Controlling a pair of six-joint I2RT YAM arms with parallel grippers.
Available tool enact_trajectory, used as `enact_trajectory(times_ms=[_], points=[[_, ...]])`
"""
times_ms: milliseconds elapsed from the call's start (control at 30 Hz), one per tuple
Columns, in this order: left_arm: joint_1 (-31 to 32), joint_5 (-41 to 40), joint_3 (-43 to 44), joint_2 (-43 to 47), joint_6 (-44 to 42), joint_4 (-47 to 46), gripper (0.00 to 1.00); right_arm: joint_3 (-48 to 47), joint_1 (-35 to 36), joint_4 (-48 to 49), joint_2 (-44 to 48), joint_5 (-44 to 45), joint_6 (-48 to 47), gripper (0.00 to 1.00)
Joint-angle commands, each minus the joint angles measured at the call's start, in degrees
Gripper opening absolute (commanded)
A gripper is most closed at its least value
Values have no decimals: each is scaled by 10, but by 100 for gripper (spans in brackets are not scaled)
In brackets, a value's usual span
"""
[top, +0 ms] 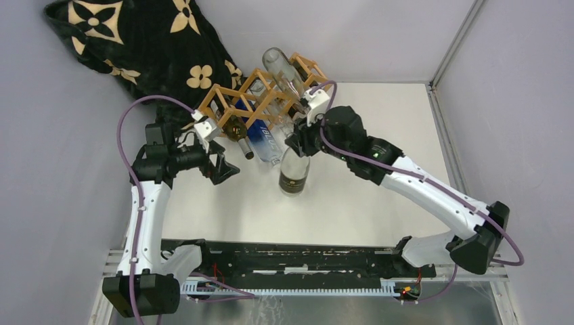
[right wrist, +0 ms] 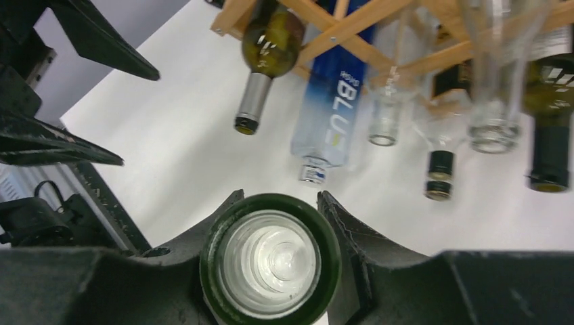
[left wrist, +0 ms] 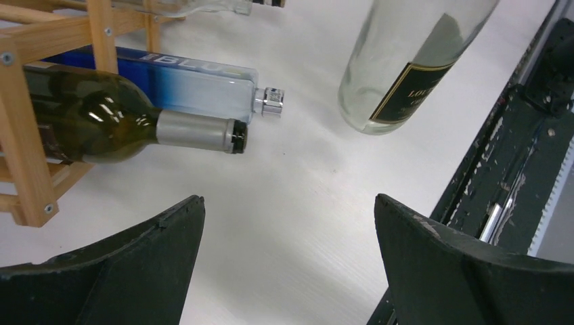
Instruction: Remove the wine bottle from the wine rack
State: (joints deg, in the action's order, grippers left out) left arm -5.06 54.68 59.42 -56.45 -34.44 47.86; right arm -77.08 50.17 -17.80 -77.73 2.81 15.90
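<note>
Wine bottle is out of the wine rack, just in front of it. I read its long axis as vertical, mouth up, base at the table; can't tell if it touches. Right claw is clamped on its neck. Green bottle and blue bottle poke necks out of the rack alongside. Left claw is spread, empty, near the green neck.

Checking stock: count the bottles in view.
7: a clear bottle in the right hand; six in the wine rack: green, blue, three clear, dark green. More may be hidden.
</note>
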Motion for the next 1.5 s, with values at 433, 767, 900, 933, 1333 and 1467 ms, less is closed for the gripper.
enact_trajectory(times_ms=[433, 767, 900, 933, 1333, 1467], points=[[0, -223, 138, -96, 131, 34, 100, -33, -214, -7, 75, 88, -46, 0], [-1, -246, 145, -117, 141, 40, 100, -59, -314, 22, 3, 164, -66, 0], [-1, -244, 150, -123, 141, 49, 100, -116, -343, 39, -56, 199, -81, 0], [-1, -244, 153, -125, 141, 52, 100, -132, -351, 44, -72, 203, -82, 0], [0, -240, 165, -120, 140, 81, 100, -310, -389, 110, -263, 212, -89, 0], [-1, -238, 160, -117, 131, 85, 100, -325, -389, 142, -302, 209, -85, 0]])
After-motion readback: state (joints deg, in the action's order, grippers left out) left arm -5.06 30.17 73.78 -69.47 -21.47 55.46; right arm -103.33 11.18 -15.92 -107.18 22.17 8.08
